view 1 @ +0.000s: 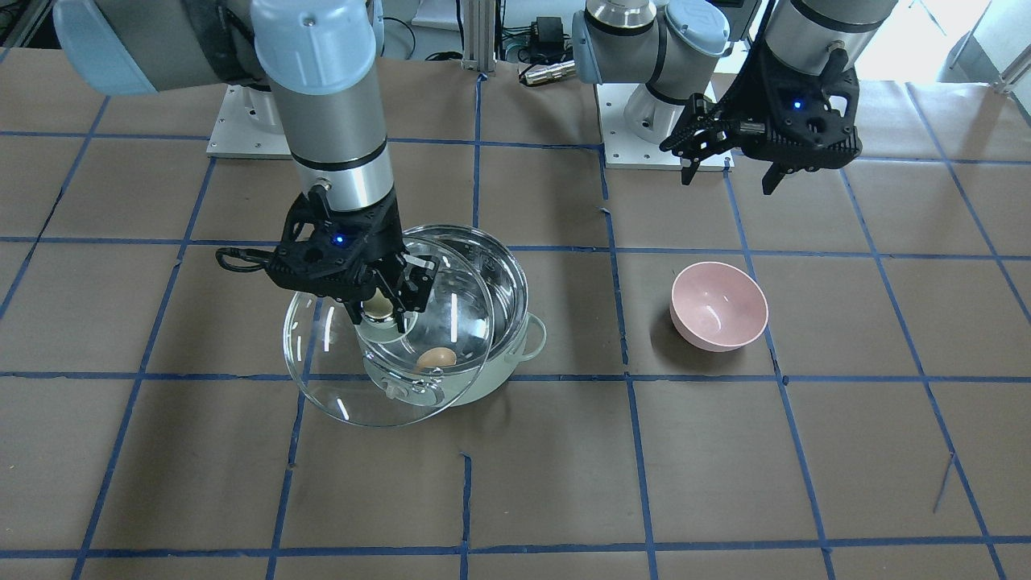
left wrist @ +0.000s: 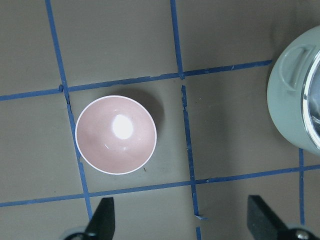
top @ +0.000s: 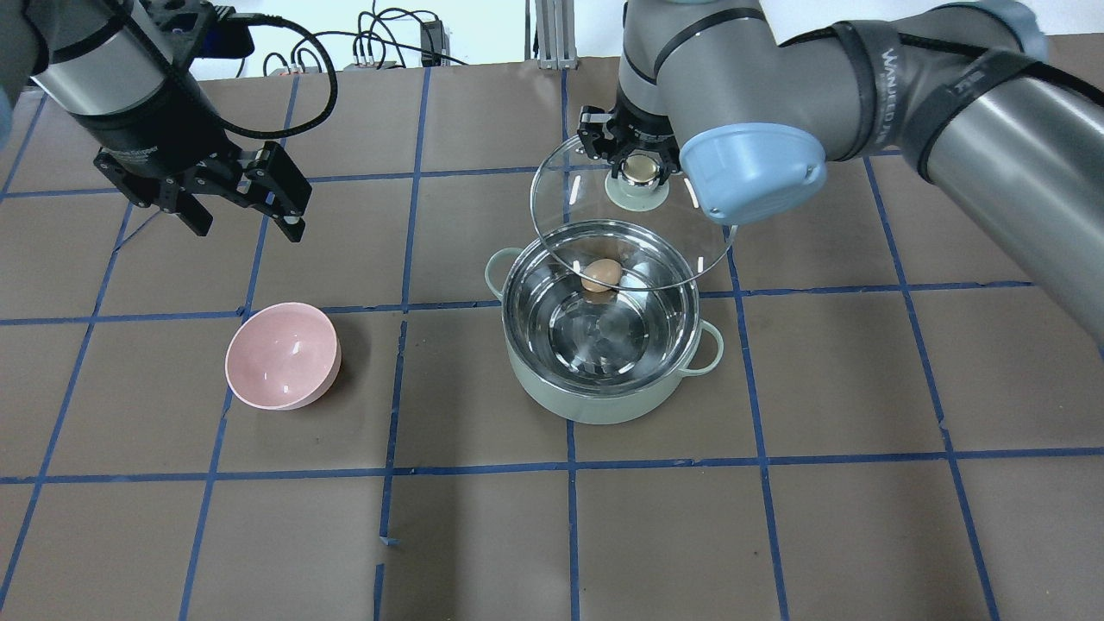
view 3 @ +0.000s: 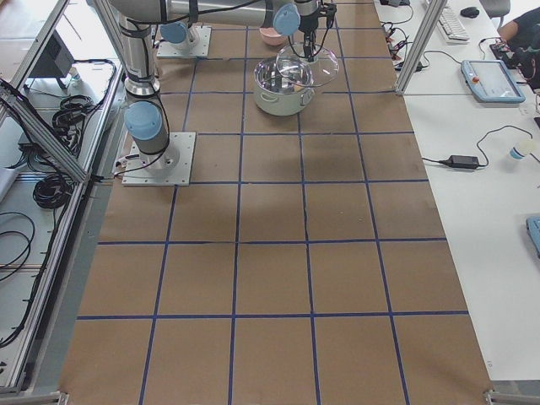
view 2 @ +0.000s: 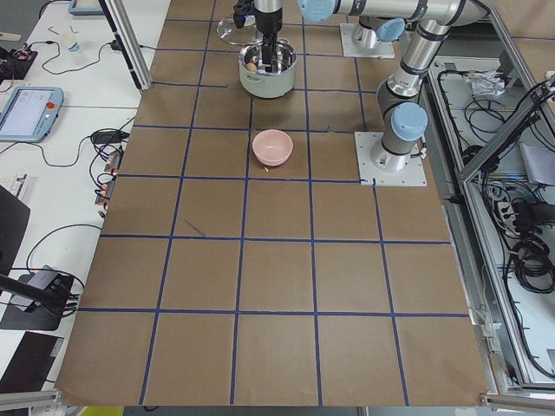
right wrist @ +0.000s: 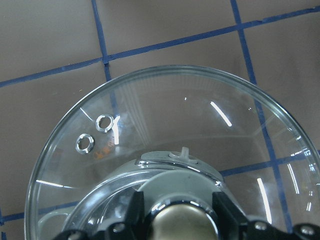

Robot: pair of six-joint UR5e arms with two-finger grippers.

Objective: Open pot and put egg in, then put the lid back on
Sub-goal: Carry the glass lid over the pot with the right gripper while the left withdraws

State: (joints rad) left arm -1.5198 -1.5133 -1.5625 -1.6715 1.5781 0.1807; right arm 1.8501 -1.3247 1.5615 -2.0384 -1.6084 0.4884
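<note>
The mint-green pot point(top: 595, 404) stands open at mid-table, and it also shows in the front view point(view 1: 506, 372). The tan egg point(top: 601, 274) lies inside it by the far wall; in the front view the egg point(view 1: 436, 358) shows through the glass. My right gripper point(top: 640, 169) is shut on the beige knob of the clear glass lid point(top: 580, 200). It holds the lid point(view 1: 342, 391) raised, overlapping only the pot's far rim. In the right wrist view the lid point(right wrist: 165, 125) fills most of the lower frame. My left gripper point(top: 246, 220) is open and empty, high above the table's left side.
A pink bowl point(top: 282, 355) sits empty left of the pot; it also shows in the left wrist view point(left wrist: 116, 134) and in the front view point(view 1: 718, 304). Blue tape lines grid the brown table. The arm bases stand at the robot's edge.
</note>
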